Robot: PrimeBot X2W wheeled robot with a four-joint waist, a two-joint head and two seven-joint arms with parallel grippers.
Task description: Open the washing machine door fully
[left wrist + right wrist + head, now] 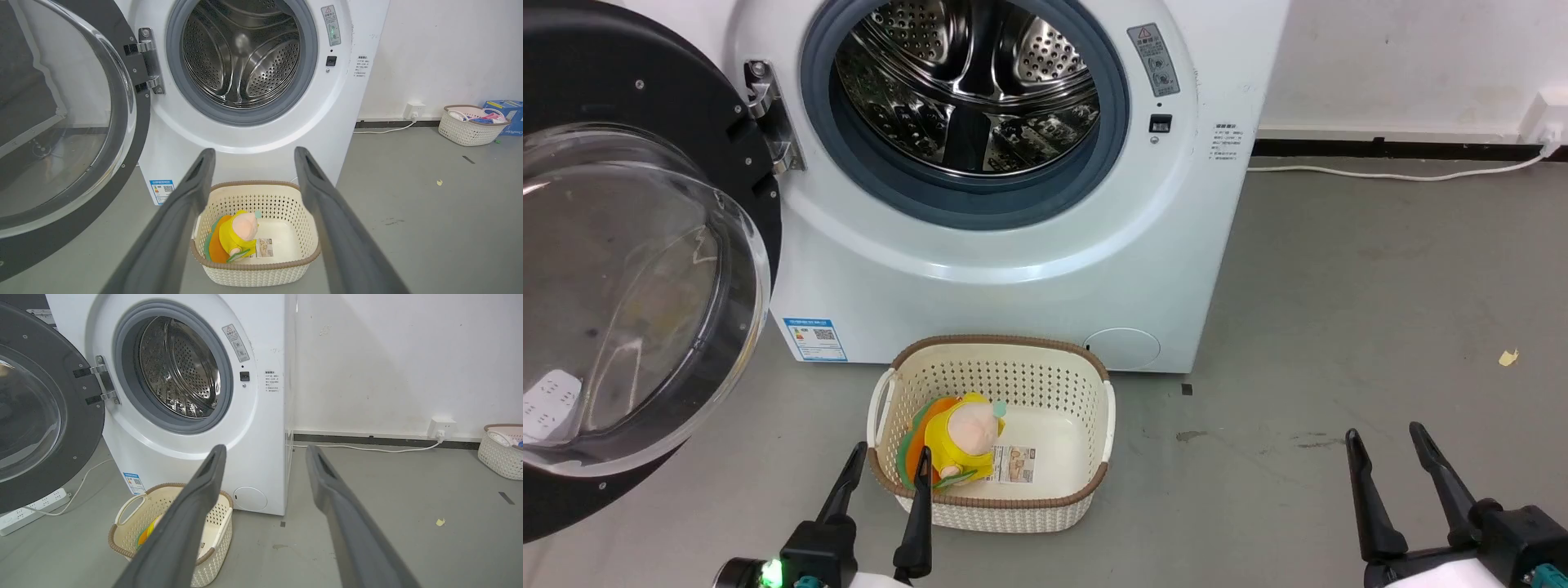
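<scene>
Washing machine door (637,278) swung wide, left edge cut off by frame

A bare laundry room; white washing machine (1013,294), plastic laundry basket (1001,341), grey floor (1339,310), plain wall (1405,57).

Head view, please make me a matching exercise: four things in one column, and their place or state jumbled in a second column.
1 washing machine door
2 drum
3 basket
4 left pincer

A open, gripping nothing
B swung open, at the view's left
C holds a yellow plush toy
D perforated shiny steel

Pairs: 1-B, 2-D, 3-C, 4-A
</scene>
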